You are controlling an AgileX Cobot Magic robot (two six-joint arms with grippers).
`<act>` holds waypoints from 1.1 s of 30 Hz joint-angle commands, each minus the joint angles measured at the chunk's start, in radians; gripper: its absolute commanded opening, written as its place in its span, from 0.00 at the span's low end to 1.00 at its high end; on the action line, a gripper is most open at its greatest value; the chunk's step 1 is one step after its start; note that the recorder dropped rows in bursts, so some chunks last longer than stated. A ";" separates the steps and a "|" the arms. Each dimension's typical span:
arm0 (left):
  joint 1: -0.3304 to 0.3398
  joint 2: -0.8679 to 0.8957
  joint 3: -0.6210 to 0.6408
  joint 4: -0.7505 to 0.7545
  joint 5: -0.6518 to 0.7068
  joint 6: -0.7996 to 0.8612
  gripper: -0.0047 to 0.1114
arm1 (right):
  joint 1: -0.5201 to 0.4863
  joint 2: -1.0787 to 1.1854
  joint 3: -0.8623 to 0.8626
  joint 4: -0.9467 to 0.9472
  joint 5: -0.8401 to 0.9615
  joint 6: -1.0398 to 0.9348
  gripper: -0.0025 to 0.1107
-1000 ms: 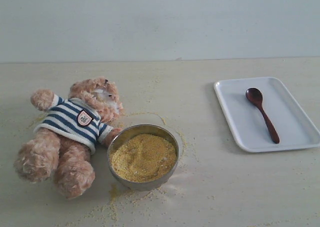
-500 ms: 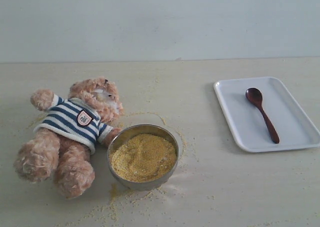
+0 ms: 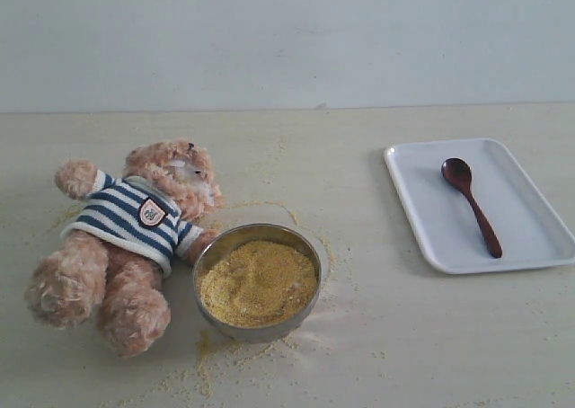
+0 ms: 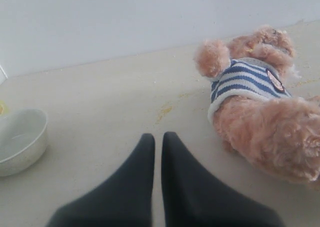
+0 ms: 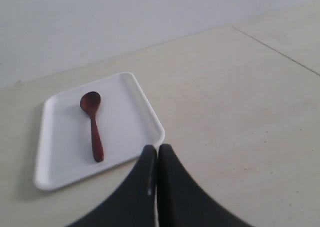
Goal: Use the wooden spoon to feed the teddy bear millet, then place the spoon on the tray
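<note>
Exterior view: one tan plush teddy bear point(image 3: 126, 237), one steel bowl point(image 3: 256, 230) of yellow millet point(image 3: 258, 282), one brown wooden spoon point(image 3: 475, 211) on one white tray point(image 3: 526, 219); left pincer point(image 4: 157, 137), right pincer point(image 5: 157, 148) closed, empty.

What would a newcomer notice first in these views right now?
The teddy bear sprawls on its back at the left of the exterior view, touching a steel bowl heaped with yellow millet, with loose grains scattered around. Far to the right, the dark wooden spoon lies alone on the white tray.
</note>
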 commanded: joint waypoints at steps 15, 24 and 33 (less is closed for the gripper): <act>-0.003 -0.003 -0.001 0.004 -0.014 0.005 0.08 | 0.006 -0.004 -0.001 0.013 0.010 -0.191 0.02; -0.003 -0.003 -0.001 0.002 -0.002 0.003 0.08 | 0.006 -0.004 -0.001 0.013 0.010 -0.191 0.02; -0.003 -0.003 -0.001 -0.005 -0.004 -0.133 0.08 | 0.006 -0.004 -0.001 0.013 0.010 -0.191 0.02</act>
